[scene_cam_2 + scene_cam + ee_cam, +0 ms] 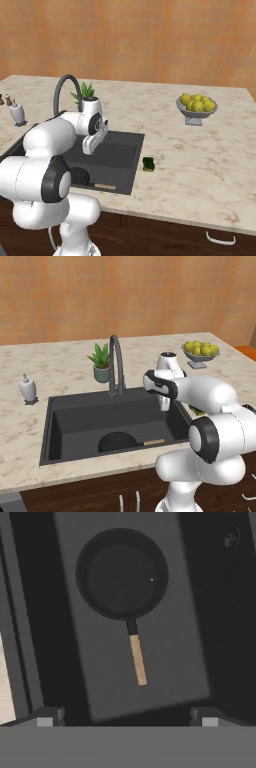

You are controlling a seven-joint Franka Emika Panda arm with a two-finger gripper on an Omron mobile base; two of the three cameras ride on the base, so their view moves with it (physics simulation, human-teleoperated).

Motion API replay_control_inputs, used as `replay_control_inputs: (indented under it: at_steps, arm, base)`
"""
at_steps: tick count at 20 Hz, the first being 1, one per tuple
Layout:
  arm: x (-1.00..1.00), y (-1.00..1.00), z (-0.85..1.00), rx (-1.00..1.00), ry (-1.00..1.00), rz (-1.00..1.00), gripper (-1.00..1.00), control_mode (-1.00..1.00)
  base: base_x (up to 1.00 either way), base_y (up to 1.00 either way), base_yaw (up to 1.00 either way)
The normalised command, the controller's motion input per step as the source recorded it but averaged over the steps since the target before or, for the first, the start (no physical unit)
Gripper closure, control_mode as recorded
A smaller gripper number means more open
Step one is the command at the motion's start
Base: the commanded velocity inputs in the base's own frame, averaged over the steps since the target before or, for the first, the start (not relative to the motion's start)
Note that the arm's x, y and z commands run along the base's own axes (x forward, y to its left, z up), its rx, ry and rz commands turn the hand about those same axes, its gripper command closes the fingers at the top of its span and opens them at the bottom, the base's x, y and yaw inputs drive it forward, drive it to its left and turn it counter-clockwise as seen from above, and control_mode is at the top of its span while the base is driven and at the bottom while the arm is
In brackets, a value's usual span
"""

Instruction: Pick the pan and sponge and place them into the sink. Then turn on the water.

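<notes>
- Pan (121,574) lies flat on the floor of the sink (75,411), toward the front edge of the basin, wooden handle pointing along that front edge toward the basin's right side. First item looks done.
- Sponge (148,163) sits on the counter (200,160), just beside the sink's right rim, not touching the basin. Not yet moved.
- Faucet (116,363) stands at the back edge of the sink; no stream falls from its tip, so water is judged off.
- Remaining, by my reading: fetch sponge, drop it in the sink, then turn on the water.
- Gripper (127,719) hangs over the basin, above the pan, looking straight down at it; fingertips spread wide, nothing between them, empty.
- Arm pose: elbow folded high at the counter's front edge, forearm reaching in over the right part of the sink, hand pointing down.
- Bystanders: fruit bowl (196,107) toward the back right corner, potted plant (101,362) behind the faucet, soap bottle (28,388) left of the basin.
</notes>
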Motion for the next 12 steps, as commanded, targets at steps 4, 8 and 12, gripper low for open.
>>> replay_control_inputs:
  at_steps: [4, 8, 12]
  arm:
    - [-0.03, -0.13, 0.32, 0.00, 0.02, -0.37, -1.00, -1.00]
    - [-0.03, -0.44, 0.28, 0.00, 0.03, -0.61, -1.00, -1.00]
    - [-0.01, -0.41, 0.09, 0.00, 0.00, -0.61, -1.00, -1.00]
  base:
    - [0.00, 0.00, 0.00]
    - [0.00, 0.00, 0.00]
    - [0.00, 0.00, 0.00]
